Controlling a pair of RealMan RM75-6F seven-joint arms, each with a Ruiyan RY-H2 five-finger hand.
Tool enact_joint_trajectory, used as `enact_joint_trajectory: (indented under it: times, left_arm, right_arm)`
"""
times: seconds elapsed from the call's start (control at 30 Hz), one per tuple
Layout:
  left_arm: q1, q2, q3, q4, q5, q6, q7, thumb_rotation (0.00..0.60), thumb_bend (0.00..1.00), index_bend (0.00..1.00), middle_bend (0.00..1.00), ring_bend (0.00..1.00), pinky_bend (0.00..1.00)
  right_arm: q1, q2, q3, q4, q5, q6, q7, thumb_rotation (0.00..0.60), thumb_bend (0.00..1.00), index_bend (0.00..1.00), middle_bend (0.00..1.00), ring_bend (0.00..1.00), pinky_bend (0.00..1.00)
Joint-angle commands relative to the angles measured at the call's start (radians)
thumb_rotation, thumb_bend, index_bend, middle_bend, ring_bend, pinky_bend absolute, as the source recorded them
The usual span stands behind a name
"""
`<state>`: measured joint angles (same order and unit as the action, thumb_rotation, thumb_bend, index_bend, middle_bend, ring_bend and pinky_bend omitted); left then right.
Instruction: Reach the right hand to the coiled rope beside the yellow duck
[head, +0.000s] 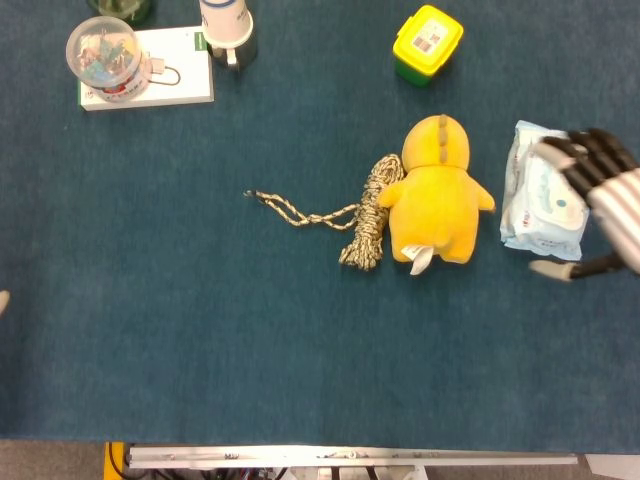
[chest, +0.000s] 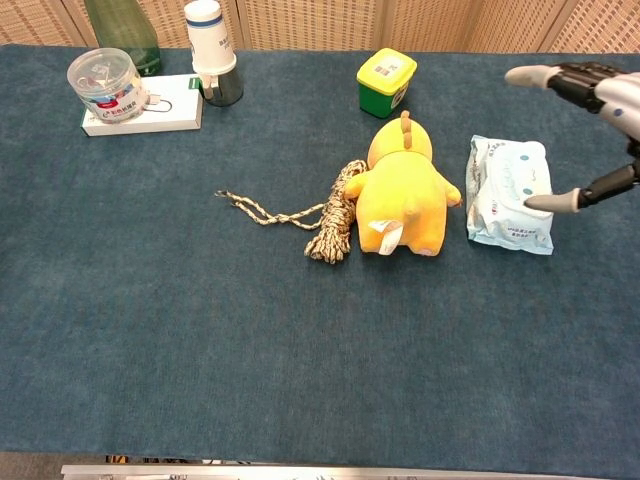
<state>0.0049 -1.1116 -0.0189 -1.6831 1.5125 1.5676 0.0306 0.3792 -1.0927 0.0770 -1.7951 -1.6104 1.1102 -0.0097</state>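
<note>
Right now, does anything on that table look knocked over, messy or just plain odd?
Mildly. The yellow duck lies flat on the cloth rather than sitting up, and the coiled rope beside it has one loose end trailing off to the left. The white box sits slightly askew. Nothing looks spilled or damaged. The right hand hovers open over the wipes pack.

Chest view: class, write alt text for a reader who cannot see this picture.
The robot's right hand, open and empty, hovers above a wipes packet at the right of a blue table. Left of the packet a yellow duck lies against a coiled rope.
</note>
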Motion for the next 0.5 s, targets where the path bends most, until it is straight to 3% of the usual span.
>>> enact_joint_trajectory:
  times: [0.03,0.2,0.4,0.5]
  left_arm:
    - [0.002,0.000,0.001,0.001,0.001,0.003,-0.002,0.600,0.14,0.15,0.15,0.16,0.05]
    - [0.006,0.001,0.002,0.004,0.002,0.007,-0.007,0.600,0.14,0.15,0.15,0.16,0.05]
    - [0.011,0.001,0.002,0.009,0.000,0.010,-0.011,0.600,0.14,0.15,0.15,0.16,0.05]
    - [0.012,0.000,0.003,0.010,0.000,0.010,-0.012,0.600,0.14,0.15,0.15,0.16,0.05]
  right_arm:
    - [0.055,-0.048,0.019,0.015,0.008,-0.054,-0.016,0.330,0.00,0.08,0.09,0.00,0.00]
    - [0.115,-0.110,0.030,0.035,0.018,-0.109,-0.032,0.133,0.00,0.08,0.10,0.00,0.00]
    - [0.188,-0.181,0.038,0.076,0.028,-0.178,-0.091,0.010,0.00,0.08,0.10,0.00,0.00]
    - [0.222,-0.211,0.037,0.097,0.033,-0.213,-0.124,0.000,0.00,0.08,0.11,0.00,0.00]
